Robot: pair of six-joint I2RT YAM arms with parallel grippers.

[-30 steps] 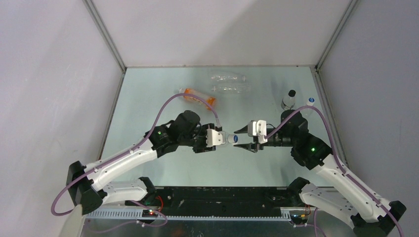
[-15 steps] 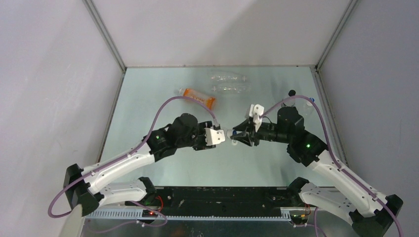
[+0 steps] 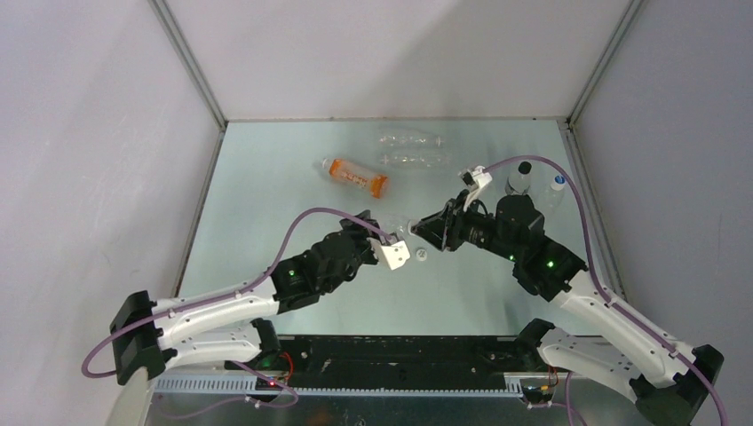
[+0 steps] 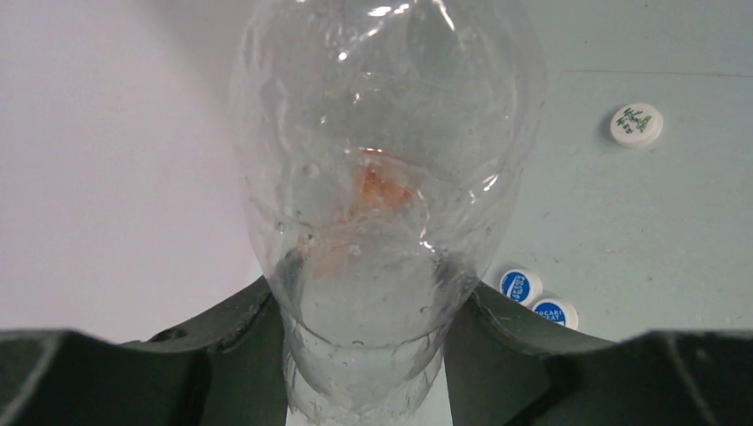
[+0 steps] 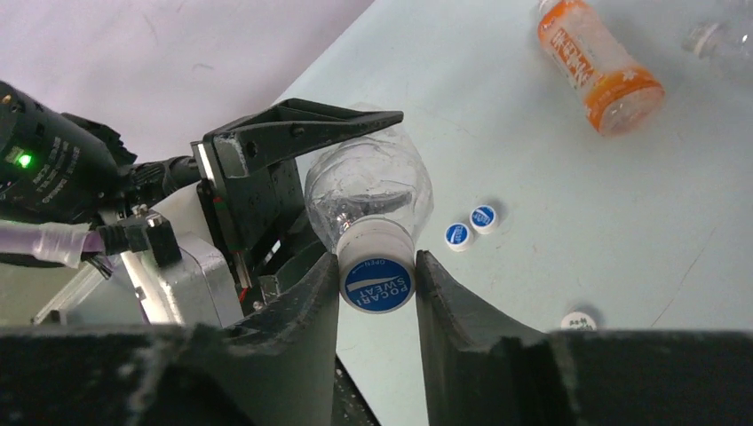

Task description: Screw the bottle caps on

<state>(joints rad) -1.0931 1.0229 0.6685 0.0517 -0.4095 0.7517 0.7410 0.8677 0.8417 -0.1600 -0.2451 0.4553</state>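
Pointing rightward, bottle's cap sits in right tool.

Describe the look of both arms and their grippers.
The left arm and right arm are white shell links joined by black joint housings, each with a green light and a looping purple cable. The left gripper and right gripper have dark, tapering fingers; a white block sits by each.
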